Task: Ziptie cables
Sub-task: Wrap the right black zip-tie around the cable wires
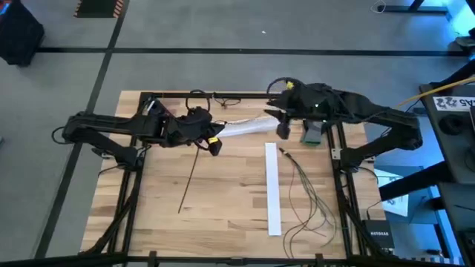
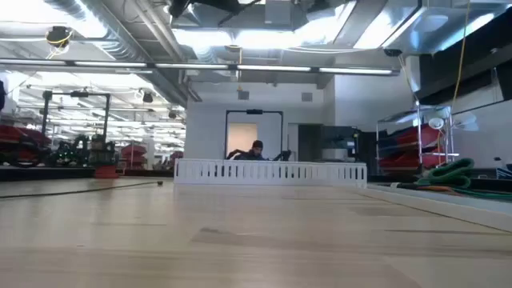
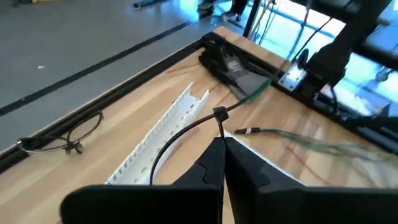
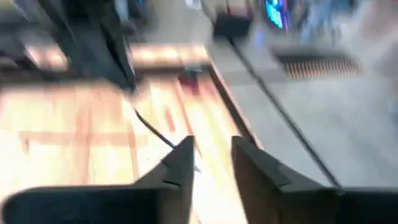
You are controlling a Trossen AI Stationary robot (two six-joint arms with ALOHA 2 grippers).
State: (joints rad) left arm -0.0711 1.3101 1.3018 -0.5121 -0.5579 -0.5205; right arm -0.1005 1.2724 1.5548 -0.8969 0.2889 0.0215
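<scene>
Left gripper (image 1: 215, 146) sits left of the table's middle toward the far edge, its two fingers (image 3: 211, 163) pinched together on a thin black zip tie (image 3: 186, 134) that arcs up from between the tips and ends in a small square head. Right gripper (image 4: 211, 155) hangs over the far right part of the table (image 1: 223, 208); its fingers stand apart with a clear gap and nothing between them. That wrist view is smeared, so little beyond the wood and a dark line can be made out.

Readable writing is scarce: a box (image 1: 378, 239) at the near right corner, off the table, bears "NETGEAR", and a white sheet (image 1: 454, 102) at the right edge carries dark letters cut off by the frame.

Cables (image 1: 308, 194) lie loose on the right side of the table, several thin greenish and dark strands fanning toward the near edge from a bundled end beside a white strip (image 1: 272, 189); their exact number cannot be counted. One white slotted channel (image 3: 161, 134) lies slanted between the two grippers. One straight dark strip (image 1: 189, 178) lies left of centre. Another wire loop (image 3: 62, 137) rests at the far edge. A person (image 2: 256, 150) shows in the room behind, mostly hidden by the white channel.
</scene>
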